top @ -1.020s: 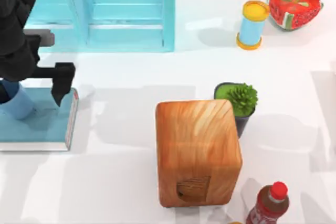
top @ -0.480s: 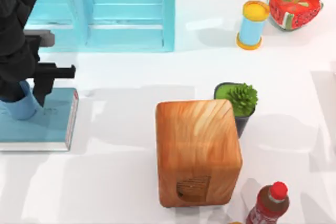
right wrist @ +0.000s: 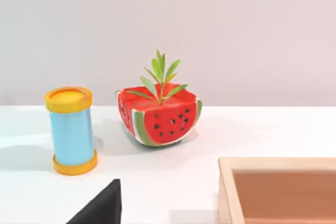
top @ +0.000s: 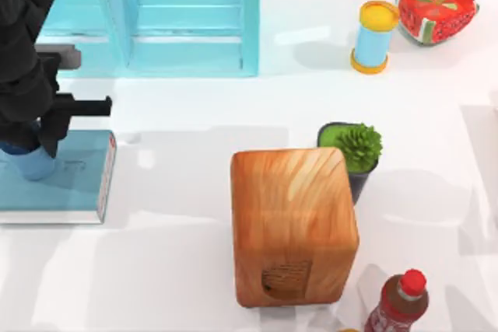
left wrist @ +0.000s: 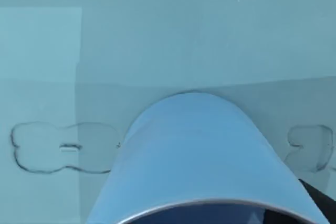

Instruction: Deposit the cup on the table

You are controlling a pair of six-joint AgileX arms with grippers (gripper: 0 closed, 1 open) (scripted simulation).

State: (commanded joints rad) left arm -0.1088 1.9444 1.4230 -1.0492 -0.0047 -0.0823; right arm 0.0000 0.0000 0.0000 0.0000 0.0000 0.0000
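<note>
The blue cup (top: 31, 162) stands upright on a teal book (top: 74, 184) at the left edge of the white table (top: 187, 114). My left gripper (top: 35, 141) hangs directly over it, and its black finger (top: 53, 131) presses against the cup's right side, so the gripper is shut on the cup. In the left wrist view the cup (left wrist: 194, 156) sits very close, rim toward the camera, with the book's cover (left wrist: 168, 35) behind it. A dark part of my right gripper (right wrist: 102, 208) shows at the edge of the right wrist view, parked off to the right.
A light-blue cabinet (top: 156, 17) stands behind the book. A wooden block (top: 294, 227) is mid-table with a potted plant (top: 354, 153) beside it. A yellow-lidded cylinder (top: 373, 36), a watermelon planter (top: 436, 9) and a red bottle (top: 398, 305) stand on the right.
The left gripper's right finger has slid leftward from well clear of the cup until it closes against the cup's side. Cup and book stay in place.
</note>
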